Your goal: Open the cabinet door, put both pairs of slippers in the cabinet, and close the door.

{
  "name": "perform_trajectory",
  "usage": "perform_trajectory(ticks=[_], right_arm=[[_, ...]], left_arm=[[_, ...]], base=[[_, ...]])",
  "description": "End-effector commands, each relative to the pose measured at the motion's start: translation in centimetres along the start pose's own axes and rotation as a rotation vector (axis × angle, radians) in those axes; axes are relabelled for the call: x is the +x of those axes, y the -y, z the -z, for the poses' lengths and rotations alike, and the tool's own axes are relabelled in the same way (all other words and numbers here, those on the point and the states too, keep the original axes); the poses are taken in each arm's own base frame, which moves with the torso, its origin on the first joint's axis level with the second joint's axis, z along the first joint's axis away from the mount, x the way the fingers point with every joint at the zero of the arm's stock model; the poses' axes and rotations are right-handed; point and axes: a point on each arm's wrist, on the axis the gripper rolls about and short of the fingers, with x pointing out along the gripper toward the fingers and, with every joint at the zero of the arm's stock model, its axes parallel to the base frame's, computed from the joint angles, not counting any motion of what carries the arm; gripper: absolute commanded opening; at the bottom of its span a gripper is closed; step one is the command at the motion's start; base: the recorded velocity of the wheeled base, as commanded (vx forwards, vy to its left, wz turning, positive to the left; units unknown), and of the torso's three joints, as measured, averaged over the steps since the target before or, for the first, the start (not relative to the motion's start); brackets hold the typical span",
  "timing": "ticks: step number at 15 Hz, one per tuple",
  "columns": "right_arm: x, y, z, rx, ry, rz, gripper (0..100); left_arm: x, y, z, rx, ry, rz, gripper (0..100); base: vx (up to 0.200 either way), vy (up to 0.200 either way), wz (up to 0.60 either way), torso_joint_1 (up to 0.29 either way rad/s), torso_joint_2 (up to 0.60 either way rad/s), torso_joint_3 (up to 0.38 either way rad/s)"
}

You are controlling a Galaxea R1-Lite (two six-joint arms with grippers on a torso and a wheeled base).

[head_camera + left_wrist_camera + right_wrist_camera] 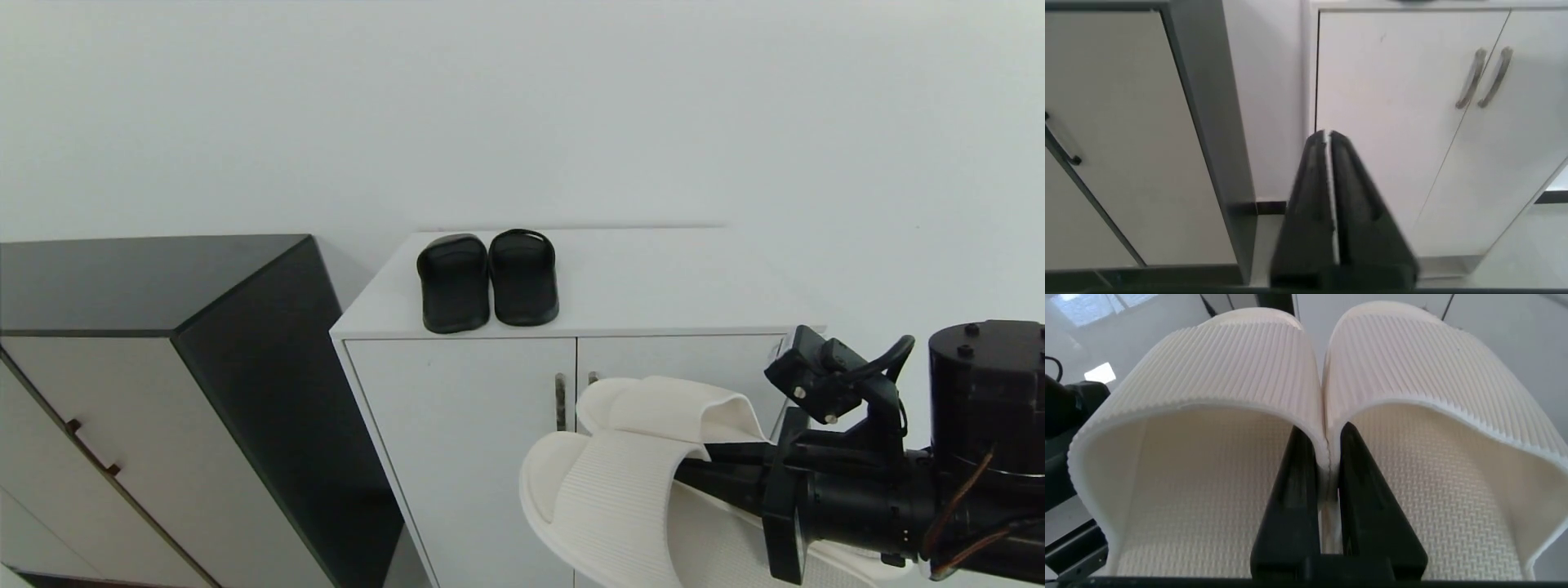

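Slippers [1208, 416], seemingly light and floppy, are clamped by their meeting inner edges in the right hand [1327, 434]; the left hand [1328, 140] is pressed together, empty.

Pressing smooth black plastic fingers [1290, 498] against ribbed, matt cream slippers [1208, 384]; beyond the fingertips, showing smooth matt-white cabinet [457, 441], brushed metal handles [560, 402].

Home-like room: white cabinet [457, 441] against plain wall [522, 106], black slippers [487, 280] on top, dark sideboard [163, 286] beside.
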Motion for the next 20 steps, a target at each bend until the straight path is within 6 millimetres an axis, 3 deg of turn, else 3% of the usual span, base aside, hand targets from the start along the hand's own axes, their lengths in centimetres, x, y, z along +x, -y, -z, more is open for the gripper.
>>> perform_trajectory(ticks=[1,13,20], right_arm=[[0.2,0.0,0.2,0.002,-0.010,0.000,0],[0.0,0.1,0.9,0.001,0.004,0.010,0],[-0.1,0.1,1.3,0.001,-0.010,0.010,0]], left_arm=[[0.0,0.0,0.0,0.000,0.000,0.000,100],[0.0,0.1,0.0,0.069,-0.003,0.037,100],[-0.1,0.1,-0.5,0.012,0.022,0.029,100]], base=[[0.000,0.000,0.00,-0.212,0.52,0.315],[0.000,0.000,0.00,-0.163,0.49,0.322],[0.000,0.000,0.00,-0.080,0.45,0.367]])
